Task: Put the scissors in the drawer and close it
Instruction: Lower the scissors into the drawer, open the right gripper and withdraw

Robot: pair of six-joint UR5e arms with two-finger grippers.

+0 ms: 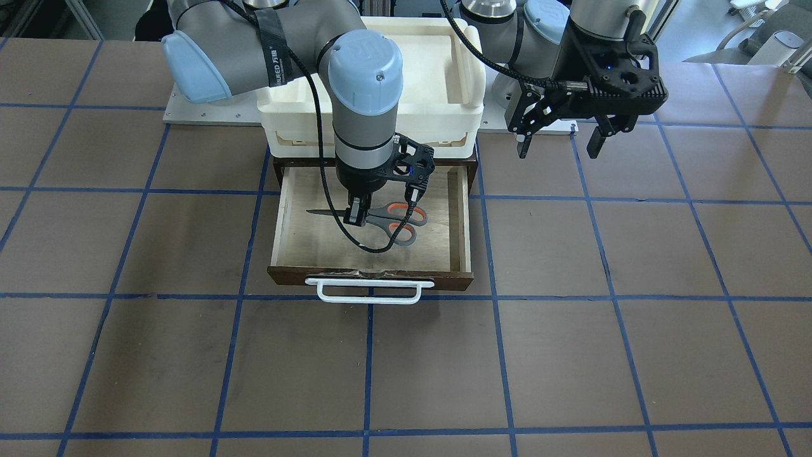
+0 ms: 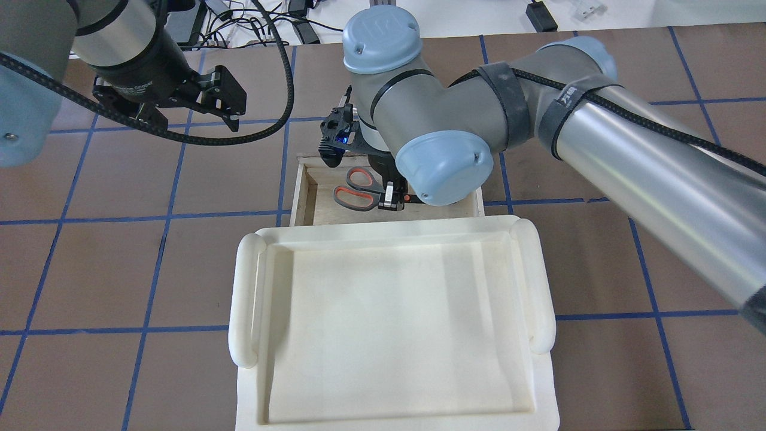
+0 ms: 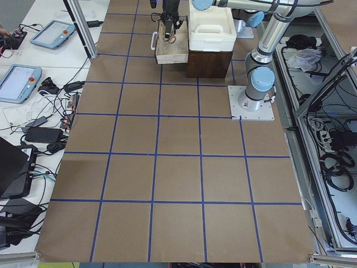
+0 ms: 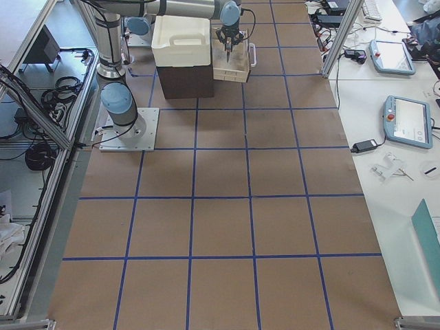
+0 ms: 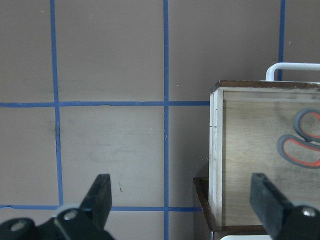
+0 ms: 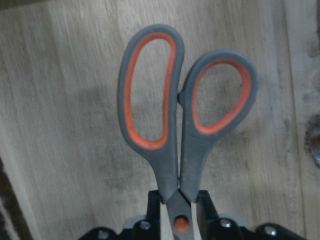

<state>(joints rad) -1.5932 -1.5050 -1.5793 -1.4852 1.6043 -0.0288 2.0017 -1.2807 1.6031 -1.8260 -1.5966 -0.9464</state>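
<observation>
Scissors (image 1: 387, 219) are held inside the open drawer (image 1: 304, 244), low over its plywood floor; contact with the floor cannot be told. Right gripper (image 1: 356, 216) is clenched on them at the pivot, with the handles free. For a clean drop, the scissors should be lowered flat, the fingers spread just enough, and the wrist lifted straight up. Left gripper (image 1: 559, 151) is spread wide and empty, hung over the table beside the drawer. A black cable (image 1: 371, 247) is looped into the drawer and should be cleared before the white handle (image 1: 370, 293) is pushed. A white tray (image 1: 466, 82) is set above the drawer's inner end, so wrist room is limited.
</observation>
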